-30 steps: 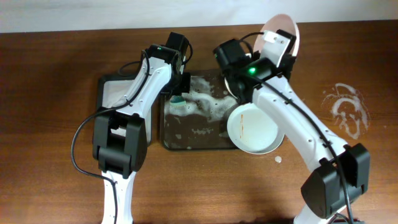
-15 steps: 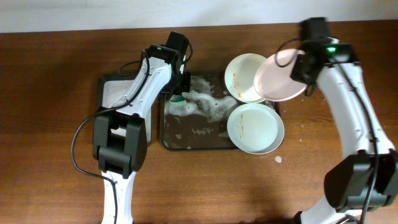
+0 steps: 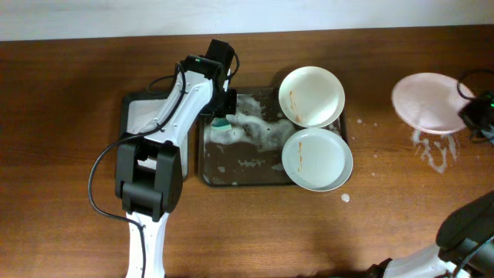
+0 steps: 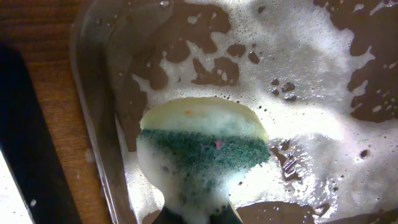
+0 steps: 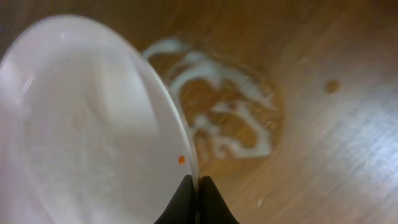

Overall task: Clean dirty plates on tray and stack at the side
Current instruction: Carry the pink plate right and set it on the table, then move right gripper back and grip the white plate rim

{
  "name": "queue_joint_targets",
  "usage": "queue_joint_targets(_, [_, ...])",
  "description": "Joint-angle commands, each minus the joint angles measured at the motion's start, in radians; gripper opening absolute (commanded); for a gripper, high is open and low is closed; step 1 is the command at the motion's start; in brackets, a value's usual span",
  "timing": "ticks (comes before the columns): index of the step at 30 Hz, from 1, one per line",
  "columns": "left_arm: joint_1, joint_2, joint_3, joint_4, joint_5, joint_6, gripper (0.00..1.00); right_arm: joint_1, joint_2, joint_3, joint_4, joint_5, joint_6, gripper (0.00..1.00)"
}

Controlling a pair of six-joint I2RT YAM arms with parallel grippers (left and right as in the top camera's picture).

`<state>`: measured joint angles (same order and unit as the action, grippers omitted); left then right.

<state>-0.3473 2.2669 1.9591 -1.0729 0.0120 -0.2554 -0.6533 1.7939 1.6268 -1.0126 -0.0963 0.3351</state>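
**Tray** (image 3: pixel 231 171): dark, rectangular, foam-streaked. Its long axis runs left to right across the table (image 3: pixel 69 224).

**Upper plate** (image 3: pixel 311 96): face up on the tray's far right corner, overhanging the rim. A thin orange streak runs front to back near its left side.

**Lower plate** (image 3: pixel 316 159): face up on the near right corner, its rim meeting the upper plate's. It has a similar streak.

**Third plate** (image 3: pixel 427 102): well apart from the tray, at the table's right edge, with its hollow facing up. The right gripper (image 3: pixel 469 113) is clamped on its rim, fingers pinched together. One orange speck sits by the rim.

**Foam ring** (image 3: pixel 434 150): white residue on the wood just beside the third plate.

**Left gripper** (image 3: pixel 223 116): over the tray's far left corner, closed on the sponge (image 4: pixel 202 149). The sponge is green and white and pressed into the suds.

**Narrow tray** (image 3: pixel 139 116): white with a dark rim, just left of the tray, partly under the left arm.
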Motion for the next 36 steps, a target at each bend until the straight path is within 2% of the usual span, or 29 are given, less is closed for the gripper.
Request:
queue_joint_targets(1, [0.003, 0.009, 0.018, -0.002, 0.011, -0.013, 0.01, -0.047, -0.018, -0.119, 0.085, 0.003, -0.006, 0.04])
queue_joint_targets(5, [0.003, 0.009, 0.018, -0.002, 0.011, -0.013, 0.01, -0.075, -0.018, -0.297, 0.267, 0.05, -0.006, 0.04])
queue_joint_targets(9, [0.003, 0.009, 0.018, -0.002, 0.011, -0.013, 0.01, -0.075, -0.018, -0.364, 0.358, 0.116, -0.006, 0.05])
queue_joint_targets(11, [0.003, 0.009, 0.018, -0.002, 0.011, -0.013, 0.01, -0.076, -0.018, -0.367, 0.385, 0.116, -0.006, 0.11])
queue_joint_targets(12, [0.003, 0.009, 0.018, -0.002, 0.011, -0.013, 0.01, -0.076, -0.018, -0.366, 0.399, 0.116, -0.006, 0.21])
queue_joint_targets(13, [0.003, 0.009, 0.018, -0.002, 0.011, -0.013, 0.01, -0.076, -0.018, -0.365, 0.402, 0.116, -0.006, 0.34])
queue_joint_targets(14, [0.003, 0.009, 0.018, -0.002, 0.011, -0.013, 0.01, -0.076, -0.019, -0.365, 0.401, 0.106, -0.006, 0.56])
queue_joint_targets(15, [0.003, 0.009, 0.018, -0.002, 0.011, -0.013, 0.01, -0.076, -0.019, -0.364, 0.399, 0.089, -0.006, 0.64])
queue_joint_targets(17, [0.003, 0.009, 0.018, -0.002, 0.011, -0.014, 0.01, -0.074, -0.027, -0.362, 0.38, -0.002, -0.006, 0.7])
queue_joint_targets(23, [0.003, 0.009, 0.018, -0.002, 0.011, -0.013, 0.01, -0.036, -0.063, -0.254, 0.169, -0.282, -0.069, 0.67])
queue_joint_targets(26, [0.003, 0.009, 0.018, -0.006, 0.012, -0.013, 0.01, 0.064, -0.115, -0.242, 0.011, -0.376, -0.119, 0.64])
queue_joint_targets(30, [0.004, 0.004, 0.042, -0.035, 0.039, -0.013, 0.01, 0.257, -0.131, -0.242, -0.097, -0.367, -0.174, 0.62])
queue_joint_targets(33, [0.004, -0.002, 0.1, -0.084, 0.042, 0.002, 0.01, 0.397, -0.131, -0.243, -0.111, -0.311, -0.173, 0.62])
queue_joint_targets(36, [0.004, -0.008, 0.167, -0.123, 0.064, 0.025, 0.01, 0.573, -0.123, -0.243, -0.093, -0.225, -0.093, 0.62])
